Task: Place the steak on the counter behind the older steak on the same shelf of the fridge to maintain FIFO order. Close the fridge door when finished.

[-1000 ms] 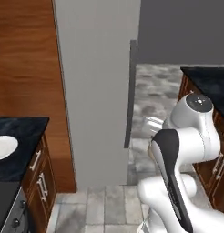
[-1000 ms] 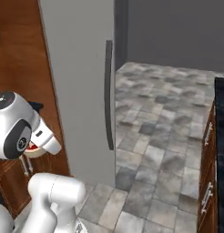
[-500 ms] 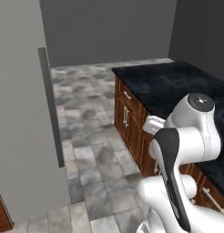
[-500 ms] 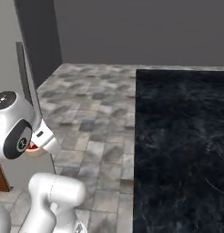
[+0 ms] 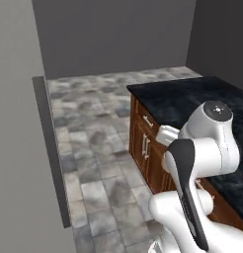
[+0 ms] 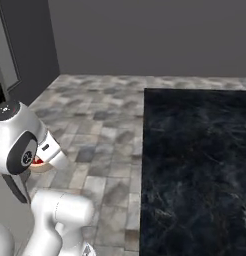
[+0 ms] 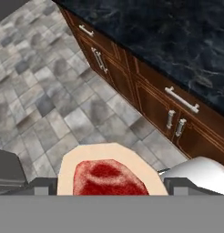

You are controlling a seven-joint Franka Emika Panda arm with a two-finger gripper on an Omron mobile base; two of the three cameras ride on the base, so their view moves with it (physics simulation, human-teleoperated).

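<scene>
Steak (image 7: 109,175) apparently gripped over grey tiled floor (image 7: 41,104); black counter (image 7: 177,41) beside.

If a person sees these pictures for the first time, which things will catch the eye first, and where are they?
The steak is the first: red meat with a pale fat rim, held between the fingers of the gripper at the bottom of the hand view. Next is the black marbled counter, filling the right of the right base view, with brown cabinets seen under it in the left base view. The tall grey fridge door stands at the left of the left base view.
</scene>
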